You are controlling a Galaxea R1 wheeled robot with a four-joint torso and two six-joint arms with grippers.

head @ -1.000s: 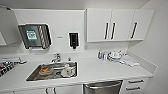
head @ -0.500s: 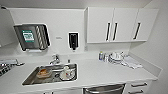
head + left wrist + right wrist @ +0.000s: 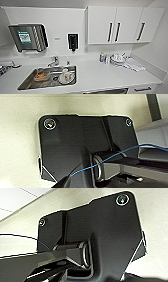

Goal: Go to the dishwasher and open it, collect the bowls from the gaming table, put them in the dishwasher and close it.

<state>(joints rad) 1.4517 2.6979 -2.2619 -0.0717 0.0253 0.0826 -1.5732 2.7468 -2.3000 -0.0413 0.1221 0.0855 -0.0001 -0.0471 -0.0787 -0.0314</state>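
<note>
A white countertop (image 3: 105,75) runs under three wall cupboards (image 3: 122,23), with a steel sink (image 3: 30,83) sunk into it holding dirty dishes (image 3: 65,76). The dishwasher (image 3: 110,91) shows as a dark strip below the countertop's front edge, right of the sink. How far either hand is open I cannot tell.
</note>
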